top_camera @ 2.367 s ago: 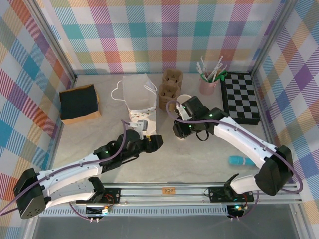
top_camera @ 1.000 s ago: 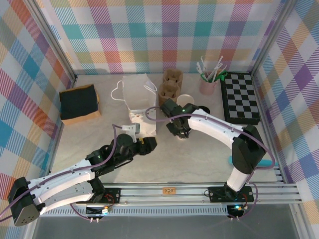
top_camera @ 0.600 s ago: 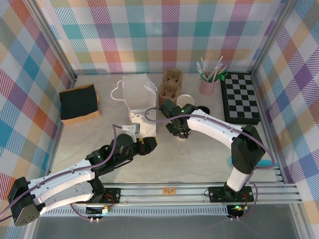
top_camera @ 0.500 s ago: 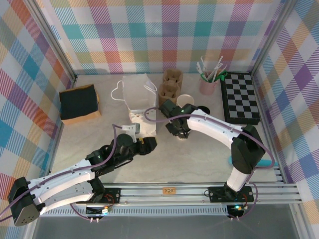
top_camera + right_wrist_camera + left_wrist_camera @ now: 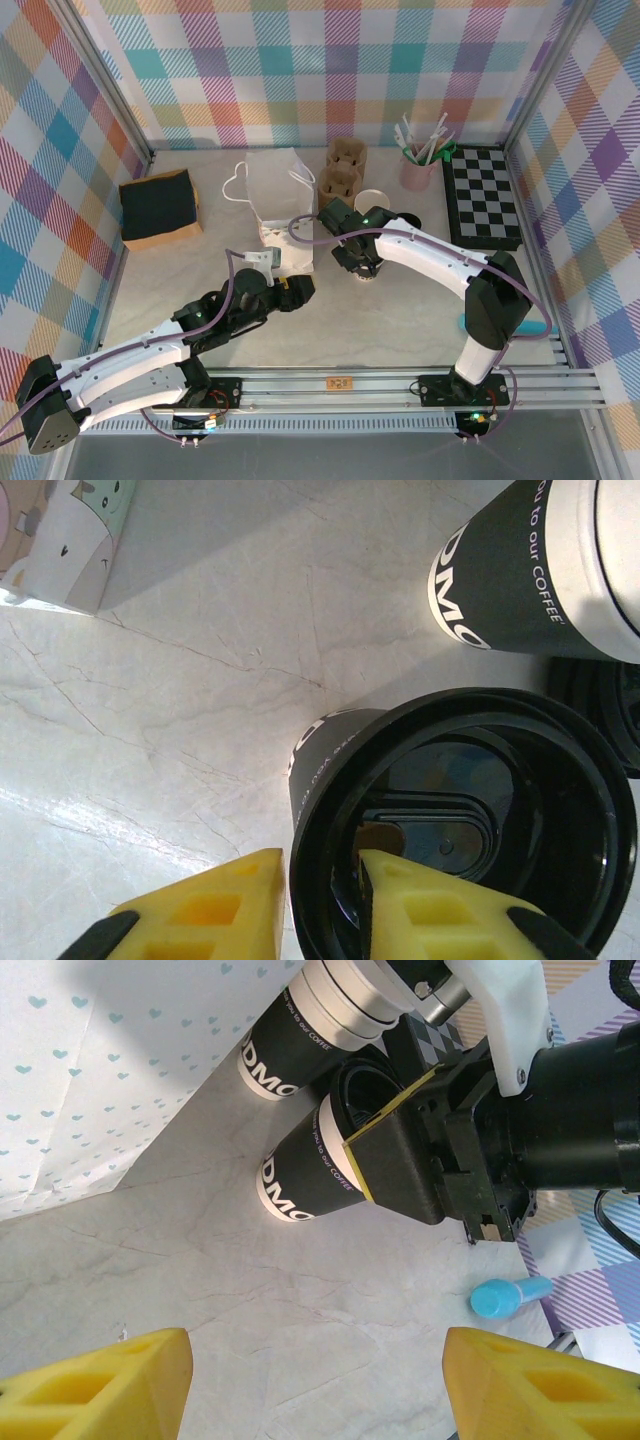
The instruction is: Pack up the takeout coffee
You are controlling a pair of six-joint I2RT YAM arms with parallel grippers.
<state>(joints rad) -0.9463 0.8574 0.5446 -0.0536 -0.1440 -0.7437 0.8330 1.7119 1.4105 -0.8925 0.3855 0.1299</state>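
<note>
White paper bag (image 5: 278,190), checkerboard (image 5: 483,195), straw cup (image 5: 415,172), black napkin stack (image 5: 158,205)

The white right arm (image 5: 430,250) is hiding most of the black-lidded paper cup (image 5: 367,278) at top-view centre; the right-wrist view's upper-right edge is cropping stacked white-rimmed cups (image 5: 560,560).

Top view: bright, even light from overhead. I see only soft shadows under the arms (image 5: 440,255) on the table (image 5: 400,320). The posts (image 5: 118,100) lean outward at the edges (wide lens).
Left wrist: sharp mid-frame, with grey shadow on the table beside the bag (image 5: 90,1070). The left fingers (image 5: 110,1380) are soft.
Right wrist: a glare streak lies on the table at lower left. The cup (image 5: 325,755) is dark on top with faint reflections. The right fingers (image 5: 440,910) are sharp.
</note>
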